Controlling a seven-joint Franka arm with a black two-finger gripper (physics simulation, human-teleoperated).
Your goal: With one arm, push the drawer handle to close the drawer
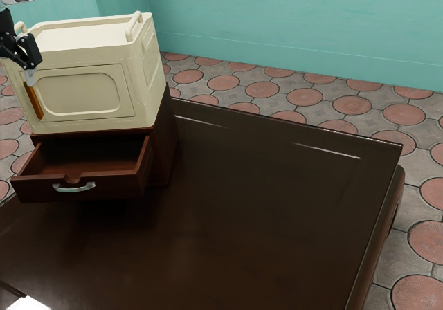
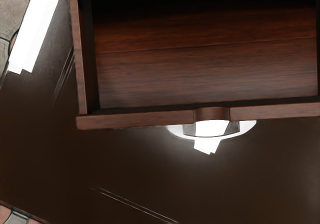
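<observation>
The drawer (image 1: pixel 114 187) sticks out near the surface's (image 1: pixel 263 206) edge at the exterior view's left, so my empty-looking gripper (image 1: pixel 29 64), how open I can't tell, should push its handle (image 1: pixel 74 188) gently straight in.

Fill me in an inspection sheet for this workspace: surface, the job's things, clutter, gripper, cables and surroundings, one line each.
Surface: dark brown table, glossy, with pale light streaks.
Drawer: wooden drawer stands open, pulled out of its cabinet.
Handle: curved, silvery handle on the drawer's front.
Clutter: cream box with top handles and an amber strip, sitting on the cabinet.
Gripper: black gripper hangs near the cream box's front, higher than the handle and off it.
Cables: nothing seen.
Surroundings: teal walls; grey floor with round reddish tiles.
</observation>
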